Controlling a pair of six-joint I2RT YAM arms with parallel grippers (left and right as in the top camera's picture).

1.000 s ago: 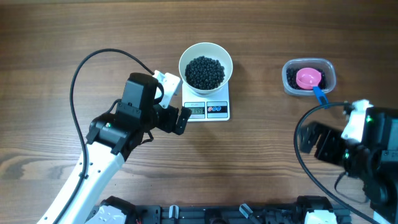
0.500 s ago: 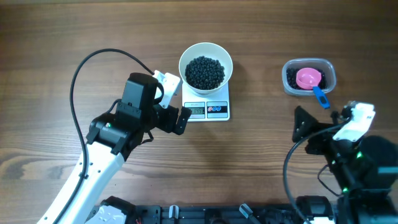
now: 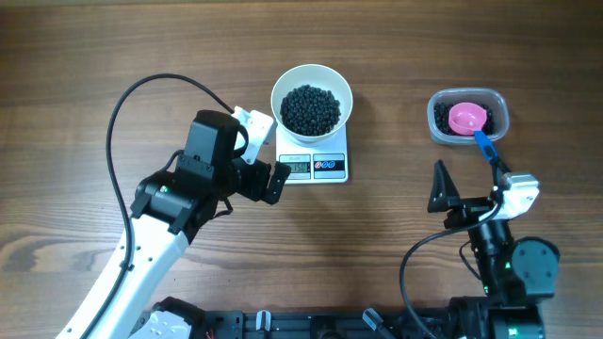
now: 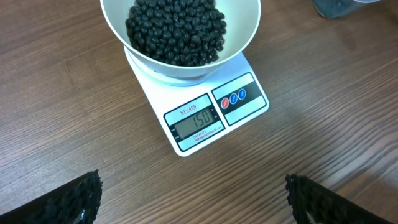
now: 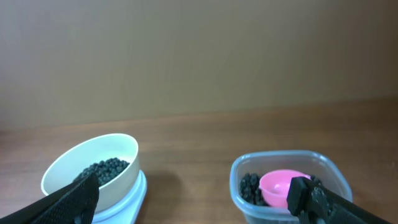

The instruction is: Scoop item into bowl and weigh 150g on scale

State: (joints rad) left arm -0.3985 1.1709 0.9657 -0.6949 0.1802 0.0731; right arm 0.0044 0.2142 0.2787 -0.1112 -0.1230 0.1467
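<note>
The right gripper [image 3: 476, 195] has swung in from the bench's right edge, jaws released. The left gripper [image 3: 266, 155], released too, sits beside the scale [image 3: 316, 167], which carries the bowl [image 3: 279, 89] of beans [image 3: 311, 109] near the far edge.

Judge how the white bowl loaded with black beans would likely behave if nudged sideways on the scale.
The bowl looks smooth and rigid, narrowing toward its base, so it would probably slide on the scale and its smooth top rather than flex. The heaped beans likely make it fairly heavy and steady, though a sharp push might tip it or spill beans.
</note>
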